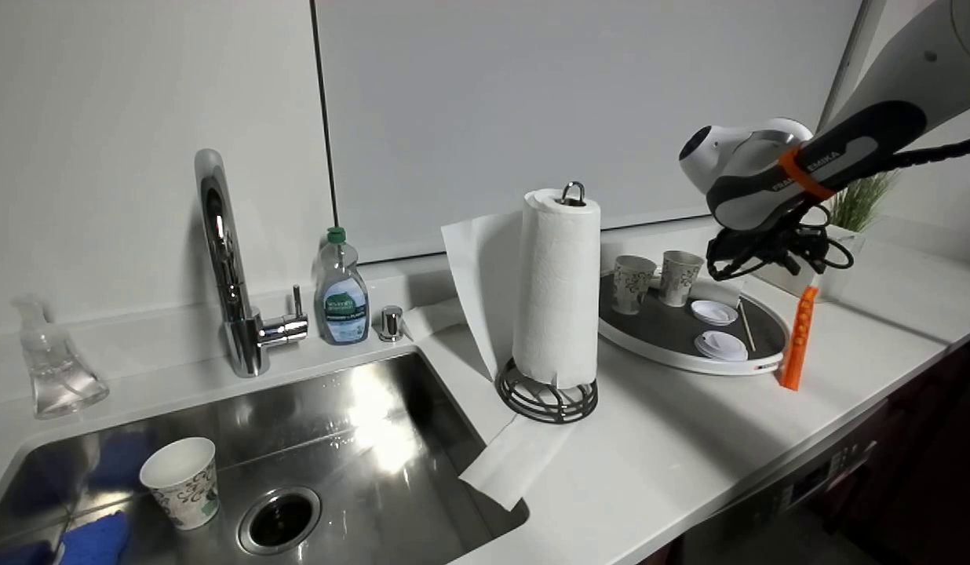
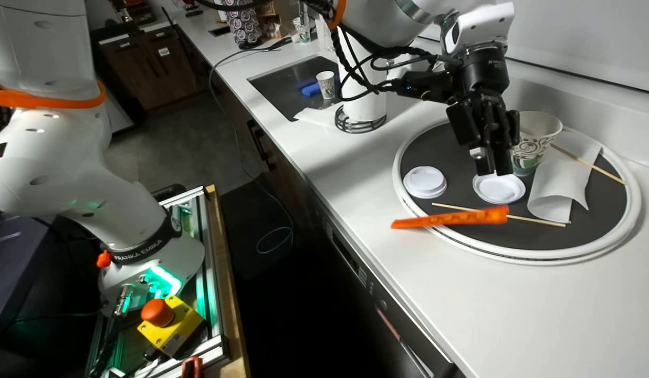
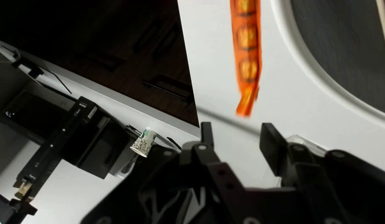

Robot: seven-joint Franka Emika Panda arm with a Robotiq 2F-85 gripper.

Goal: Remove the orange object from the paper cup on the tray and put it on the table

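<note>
The orange object (image 1: 799,337) is a slim stick just outside the front rim of the tray (image 1: 650,349). In an exterior view the orange object (image 2: 453,217) overlaps the rim of the tray (image 2: 635,207); I cannot tell whether it touches rim or table. My gripper (image 3: 237,133) is open with nothing between its fingers. In the wrist view the orange object (image 3: 247,56) lies beyond the fingertips, apart from them, over the white table (image 3: 211,90). Two patterned paper cups (image 1: 632,284) stand on the tray, with nothing orange visible in them.
White lids (image 1: 720,345) and thin wooden sticks (image 2: 540,220) lie on the tray with a crumpled paper (image 2: 561,178). The paper-towel roll (image 1: 559,290) stands beside it. A planter (image 1: 850,243) is behind the gripper. The sink (image 1: 359,439) holds another cup (image 1: 185,486).
</note>
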